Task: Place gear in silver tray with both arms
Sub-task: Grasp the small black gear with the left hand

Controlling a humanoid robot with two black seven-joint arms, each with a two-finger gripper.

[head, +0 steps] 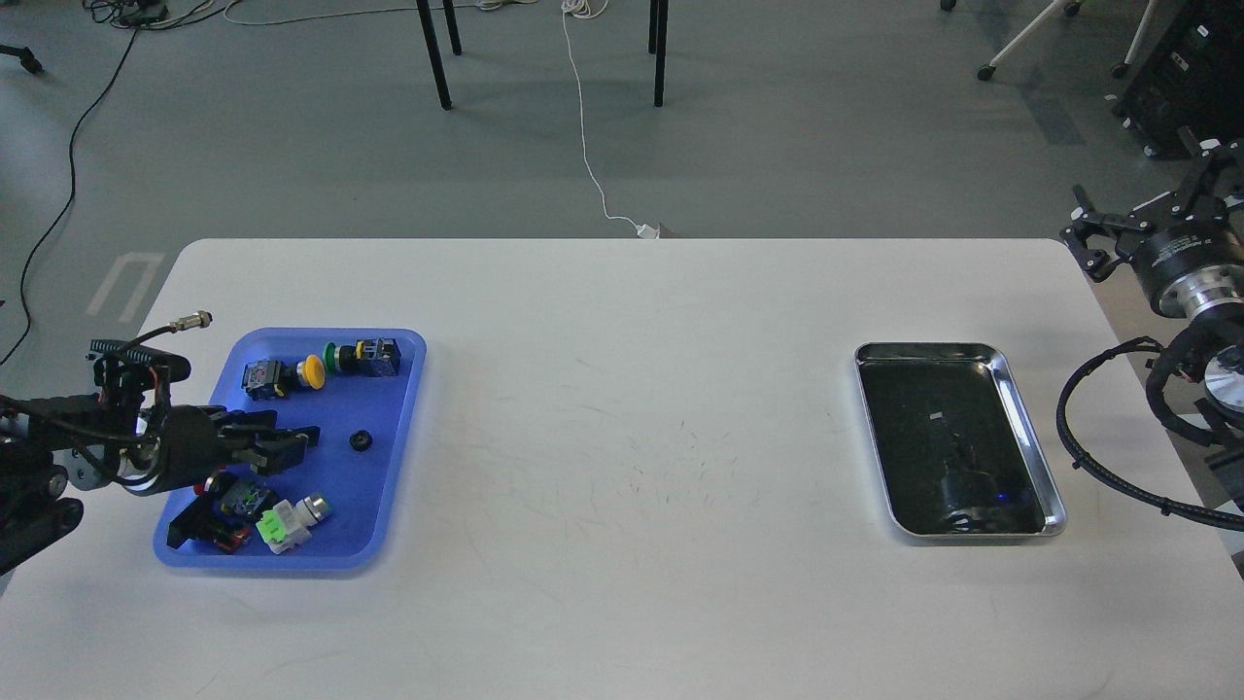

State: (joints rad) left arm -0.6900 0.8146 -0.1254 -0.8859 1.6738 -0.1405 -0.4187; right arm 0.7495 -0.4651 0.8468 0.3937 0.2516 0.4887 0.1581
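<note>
A small black gear (361,440) lies in the blue plastic tray (394,486) at the table's left. My left gripper (294,447) hangs low over the tray just left of that gear, fingers apart, nothing seen held. It hides the tray floor under it. The silver tray (1028,442) sits at the table's right with a dark mirror-like bottom and nothing in it. My right gripper (1142,194) is raised off the table's far right corner, well away from the silver tray, fingers spread and empty.
The blue tray also holds a yellow push button (311,369), a green button with a blue block (367,356), a red button part (209,525) and a green-white switch (287,520). A black cable loop (1079,437) hangs by the silver tray's right side.
</note>
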